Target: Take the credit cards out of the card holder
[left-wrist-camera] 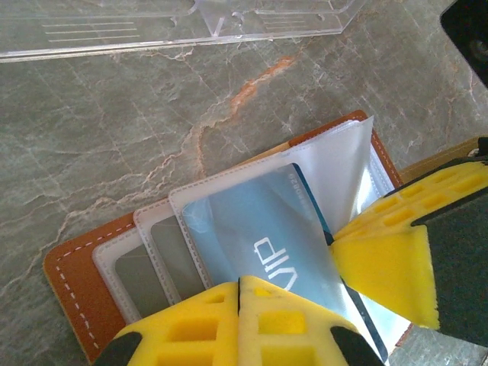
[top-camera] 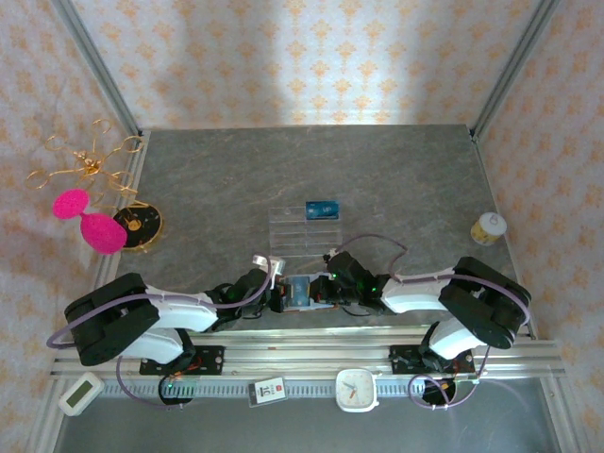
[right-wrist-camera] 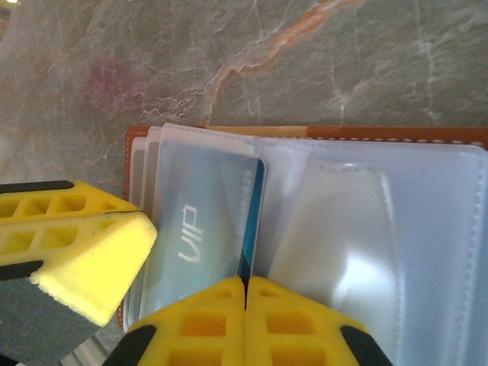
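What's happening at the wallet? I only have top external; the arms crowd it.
Observer: Card holder lies open; a blue card printed VIP sits inside a clear sleeve.
Operator: Right pincer gripping?
Observer: Right pincer pads are closed together on that card's dark edge.
Operator: Left?
Observer: Left pincer is shut too, pads over one end of the card; what it pinches is unclear.

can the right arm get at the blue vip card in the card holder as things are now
Probably yes: the right gripper has its jaws closed at the dark edge of the blue card, seemingly pinching it. The left gripper sits beside on the card holder, not across that edge.
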